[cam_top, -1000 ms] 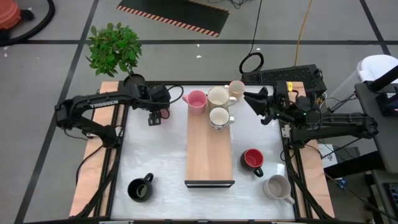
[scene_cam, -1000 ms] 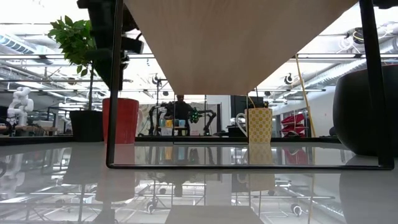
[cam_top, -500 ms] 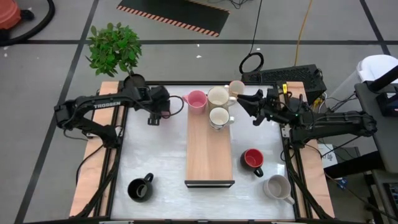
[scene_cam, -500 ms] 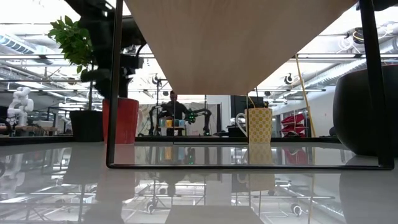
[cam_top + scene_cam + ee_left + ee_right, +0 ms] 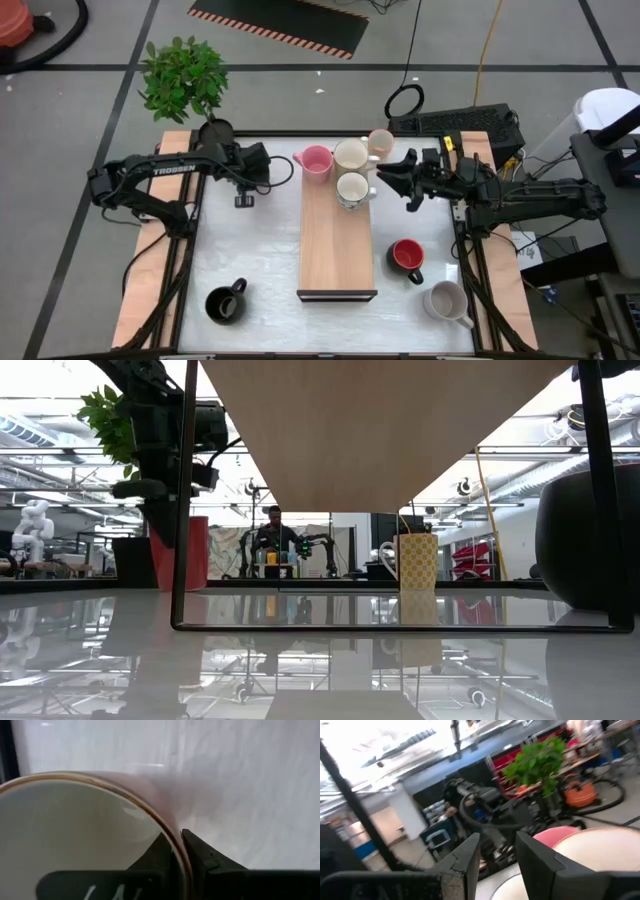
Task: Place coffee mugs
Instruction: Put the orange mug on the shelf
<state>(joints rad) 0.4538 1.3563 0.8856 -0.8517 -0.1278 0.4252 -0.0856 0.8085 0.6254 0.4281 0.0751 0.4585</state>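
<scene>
My left gripper [image 5: 251, 180] is at the table's far left, shut on a dark red mug with a pale inside [image 5: 75, 825]; the arm hides this mug from above. In the low view the red mug [image 5: 165, 555] is low at the table top, and I cannot tell whether it is lifted. A pink mug [image 5: 315, 160] and two cream mugs [image 5: 350, 153] [image 5: 352, 188] stand on the far end of a raised wooden board [image 5: 337, 245]. My right gripper [image 5: 398, 182] hovers open just right of the cream mugs, with nothing between its fingers. My left gripper pinches the dark red mug's rim [image 5: 172, 837], one finger inside the mug and one finger [image 5: 207, 857] outside its wall. The fingers come from above, pointing down. The mug stays about upright below them.
A beige mug [image 5: 380, 142] stands at the far edge behind the board. A red mug [image 5: 405, 255] and a grey mug [image 5: 445, 300] are at the near right, a black mug [image 5: 225, 303] at the near left. A potted plant [image 5: 183, 78] stands at the far left corner.
My left gripper has come down onto the dark red mug, which has shifted a little toward the table's left edge. My right gripper has moved toward the table's left, closer to the cream mugs on the board.
</scene>
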